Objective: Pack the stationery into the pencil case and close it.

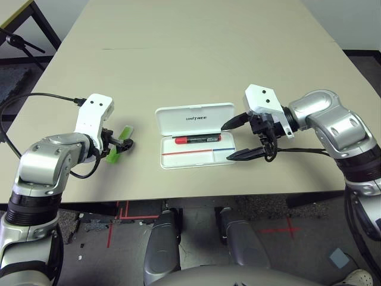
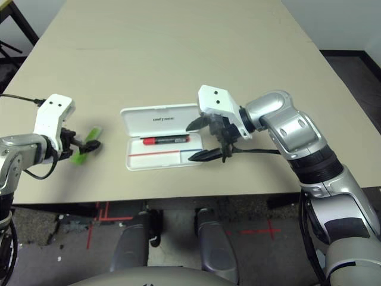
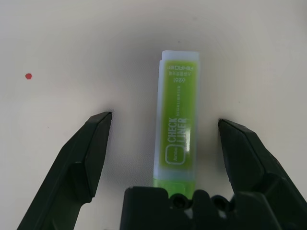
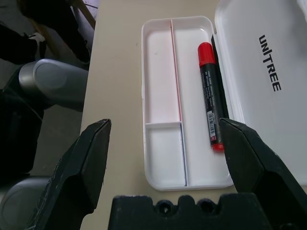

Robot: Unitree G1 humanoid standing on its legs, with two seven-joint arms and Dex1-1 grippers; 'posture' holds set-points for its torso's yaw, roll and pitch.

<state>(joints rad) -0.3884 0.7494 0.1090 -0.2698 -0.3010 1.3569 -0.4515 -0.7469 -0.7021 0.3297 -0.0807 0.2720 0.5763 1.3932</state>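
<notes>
"How do the jaws stand?"
"Wide on both. The left gripper (image 3: pixel 165 116) has a lime-green, flat plastic highlighter (image 3: pixel 177 115) between its fingers, touching neither; the right gripper (image 4: pixel 166 120) is spread at one end of the white, rectangular plastic pencil case (image 4: pixel 160 86)."
"And the surface, from the near side?"
"Below its edge, red tape (image 1: pixel 136 217) marks the dark grey floor (image 1: pixel 89 256). The smooth beige table (image 1: pixel 178 71) carries the highlighter, with a small red dot (image 3: pixel 28 76) near it."
"The case?"
"Open, red marker with black middle (image 1: pixel 197 139) inside, alongside the raised white lid (image 1: pixel 196 122)."
"Farther off?"
"Bare tabletop, then a pale wall (image 1: pixel 351 21)."
</notes>
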